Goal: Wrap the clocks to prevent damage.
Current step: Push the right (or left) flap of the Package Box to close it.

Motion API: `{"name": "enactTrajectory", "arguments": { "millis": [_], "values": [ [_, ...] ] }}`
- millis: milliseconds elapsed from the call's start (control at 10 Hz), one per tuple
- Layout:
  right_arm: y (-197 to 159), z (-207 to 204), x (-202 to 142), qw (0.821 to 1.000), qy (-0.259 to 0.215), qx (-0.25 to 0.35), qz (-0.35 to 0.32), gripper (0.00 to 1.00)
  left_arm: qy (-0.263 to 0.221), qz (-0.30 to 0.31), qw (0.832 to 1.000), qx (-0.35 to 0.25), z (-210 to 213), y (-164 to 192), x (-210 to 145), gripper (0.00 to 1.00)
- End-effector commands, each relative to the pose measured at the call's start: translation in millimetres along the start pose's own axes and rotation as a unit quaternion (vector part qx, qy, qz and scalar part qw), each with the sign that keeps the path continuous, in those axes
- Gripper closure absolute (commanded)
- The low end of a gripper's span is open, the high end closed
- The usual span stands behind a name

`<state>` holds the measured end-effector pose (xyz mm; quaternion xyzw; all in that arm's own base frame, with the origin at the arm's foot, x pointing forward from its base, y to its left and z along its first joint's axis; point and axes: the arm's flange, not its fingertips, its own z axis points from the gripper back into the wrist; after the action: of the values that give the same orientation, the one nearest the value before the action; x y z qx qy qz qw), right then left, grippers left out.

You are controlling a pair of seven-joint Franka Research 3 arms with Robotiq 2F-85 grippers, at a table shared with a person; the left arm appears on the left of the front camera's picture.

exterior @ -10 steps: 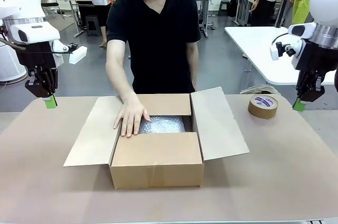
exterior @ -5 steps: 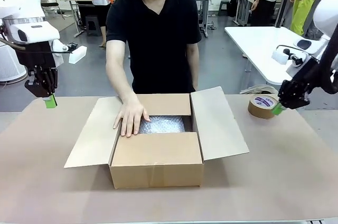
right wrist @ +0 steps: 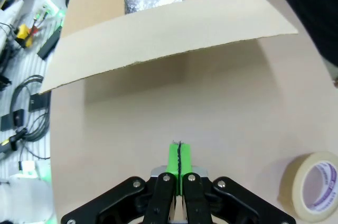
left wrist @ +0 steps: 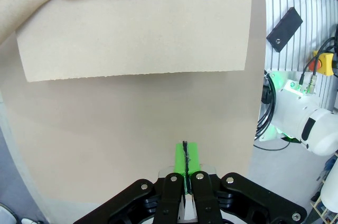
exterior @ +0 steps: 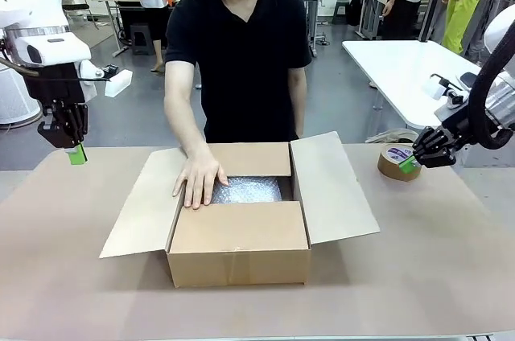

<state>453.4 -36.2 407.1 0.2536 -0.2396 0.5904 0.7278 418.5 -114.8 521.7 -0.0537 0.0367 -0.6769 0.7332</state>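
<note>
Okay, left gripper (exterior: 76, 154) hasn't budged in the last second: pads pressed together on nothing, hanging over the table (exterior: 56, 293) edge, with the box's left flap (exterior: 141, 204) ahead of its fingertips. Person's hand (exterior: 199, 180) is also unchanged, flat on the rim of the cardboard box (exterior: 241, 252), well off to that gripper's right. Bubble wrap (exterior: 248, 190) lies inside the open box, just beside the hand. No clocks visible, and I can't tell if one sits under the wrap. The right flap (exterior: 334, 188) stays folded out. The real change is on the right. The right gripper (exterior: 409, 166) has swung down from its raised park pose and now sits low, tilted toward the box, pads closed and empty. The tape roll (exterior: 390, 166) is on the table, below its fingers and well off to the side, and they don't touch. My read: wrapping is largely done and this arm is heading for the tape or flap step. The jaws must open before it can take the roll.
</note>
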Motion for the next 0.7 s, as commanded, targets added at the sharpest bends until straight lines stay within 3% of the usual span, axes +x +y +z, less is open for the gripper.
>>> {"name": "enactTrajectory", "arguments": {
  "millis": [0, 100, 300, 600],
  "values": [
    [0.6, 1.2, -1.0, 1.0, -0.001, 0.003, 0.003, 0.99, -0.001, 0.004, 1.0, 0.003, 1.2, -0.9, -1.3, 1.0],
    [0.0, 0.0, 0.0, 1.0, 0.0, 0.0, 0.0, 0.99, -0.001, 0.004, 1.0, 0.003, 1.2, -0.9, -1.3, 1.0],
    [3.8, -27.1, -7.9, 0.996, -0.065, 0.029, 0.047, 0.99, -0.001, 0.004, 1.0, 0.003, 1.2, -0.9, -1.3, 1.0],
    [5.1, -68.9, -18.4, 0.987, -0.119, 0.066, 0.08, 0.99, -0.001, 0.004, 1.0, 0.003, 1.2, -0.9, -1.3, 1.0]
  ]
}}
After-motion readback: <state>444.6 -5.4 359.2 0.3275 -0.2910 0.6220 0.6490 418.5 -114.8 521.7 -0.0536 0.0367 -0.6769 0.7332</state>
